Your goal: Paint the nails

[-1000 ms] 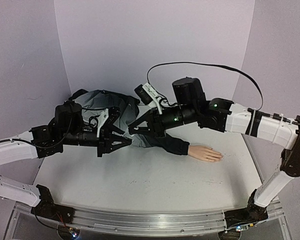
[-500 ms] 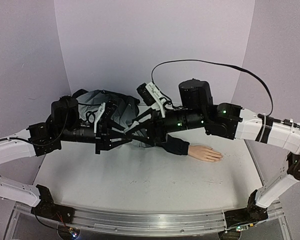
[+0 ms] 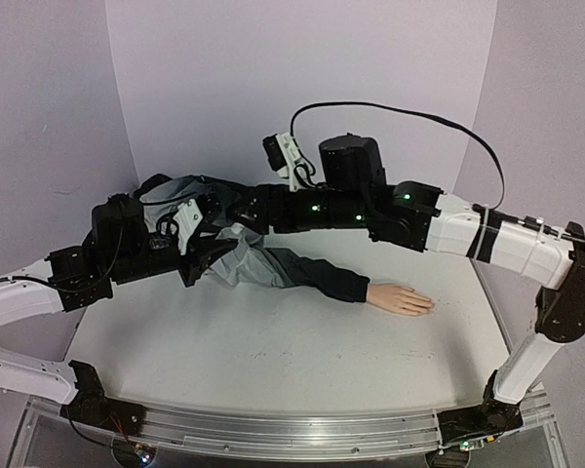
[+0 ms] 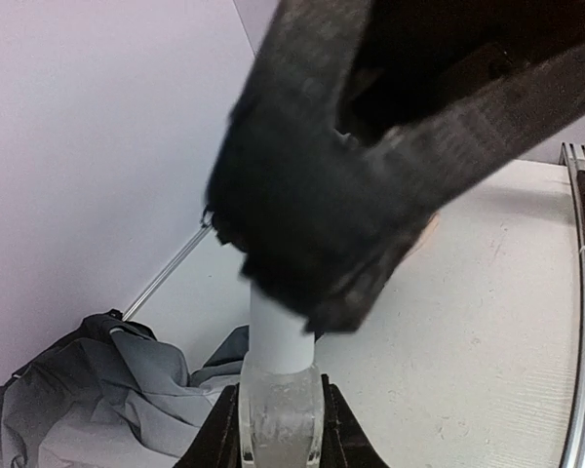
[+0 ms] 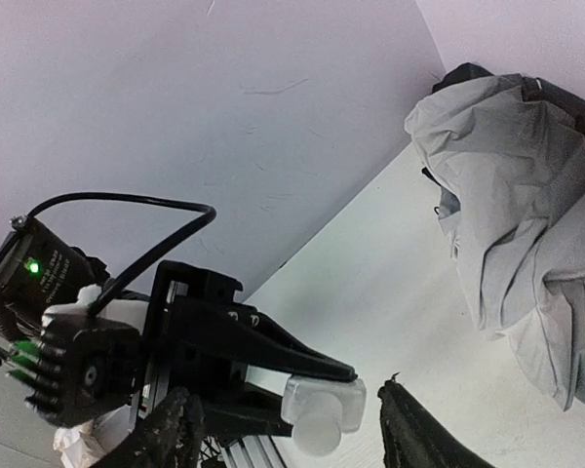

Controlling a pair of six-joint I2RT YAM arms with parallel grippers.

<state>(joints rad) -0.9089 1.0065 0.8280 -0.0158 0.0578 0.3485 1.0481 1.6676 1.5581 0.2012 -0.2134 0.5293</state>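
Note:
A small whitish bottle (image 4: 281, 421) with a white cap (image 4: 276, 336) stands in my left gripper (image 4: 281, 434), which is shut on its frosted body. My right gripper (image 5: 292, 414) is open, and its dark fingers (image 5: 175, 434) flank the bottle's cap (image 5: 320, 434) without touching it. In the top view both grippers meet over the jacket, left gripper (image 3: 205, 257) below right gripper (image 3: 230, 222). The pale mannequin hand (image 3: 401, 297) lies palm down, out of a dark sleeve (image 3: 312, 274). Its nails at the fingertips (image 3: 427, 305) are too small to make out.
The crumpled grey jacket (image 3: 190, 191) is heaped at the back left against the wall. The right arm (image 3: 439, 219) reaches across above the sleeve. The table's metal front rail (image 3: 292, 429) runs along the near edge.
The right gripper has opened. Its arm has swung up and to the left, bringing its fingers around the bottle's cap. The left gripper has drawn back slightly to the left with the bottle.

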